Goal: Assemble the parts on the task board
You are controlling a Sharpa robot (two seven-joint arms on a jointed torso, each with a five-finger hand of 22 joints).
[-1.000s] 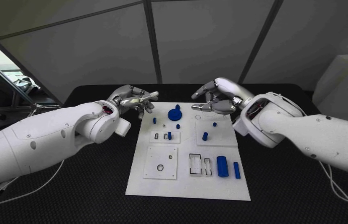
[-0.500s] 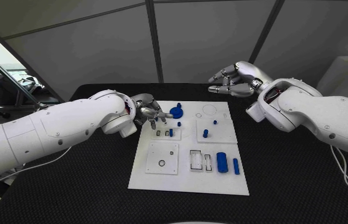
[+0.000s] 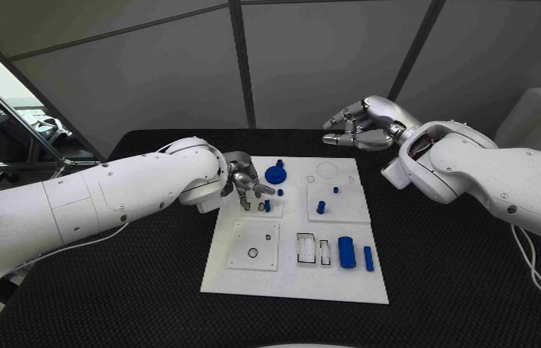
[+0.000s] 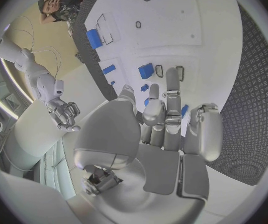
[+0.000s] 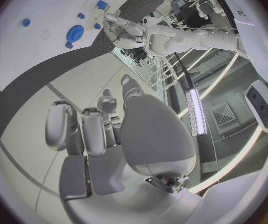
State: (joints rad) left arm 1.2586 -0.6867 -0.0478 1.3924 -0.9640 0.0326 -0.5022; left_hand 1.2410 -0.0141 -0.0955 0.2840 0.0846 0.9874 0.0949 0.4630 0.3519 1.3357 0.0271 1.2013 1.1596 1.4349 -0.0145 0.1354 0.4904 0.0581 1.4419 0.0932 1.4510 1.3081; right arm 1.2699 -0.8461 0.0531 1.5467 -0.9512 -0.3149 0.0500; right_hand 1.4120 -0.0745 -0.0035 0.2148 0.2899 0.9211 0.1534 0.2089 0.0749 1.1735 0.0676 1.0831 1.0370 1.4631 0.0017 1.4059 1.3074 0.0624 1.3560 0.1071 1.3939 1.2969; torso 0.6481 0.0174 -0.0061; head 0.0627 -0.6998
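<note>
Parts [image 3: 345, 252] lie scattered on the white board [image 3: 295, 281], mid-surface. Since a second ago the left hand [image 3: 245, 181] has come down to the board's left slots, fingers curled, grasp uncertain; the right hand [image 3: 363, 129] has moved aside to the right, fingers still part open. Black surface [image 3: 451, 285], grey panelled walls behind.

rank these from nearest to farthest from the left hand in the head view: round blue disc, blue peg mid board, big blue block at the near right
1. Round blue disc, just beside the left hand, far end of the board.
2. Blue peg, mid board, right of the hand.
3. Big blue block, near right corner.
</note>
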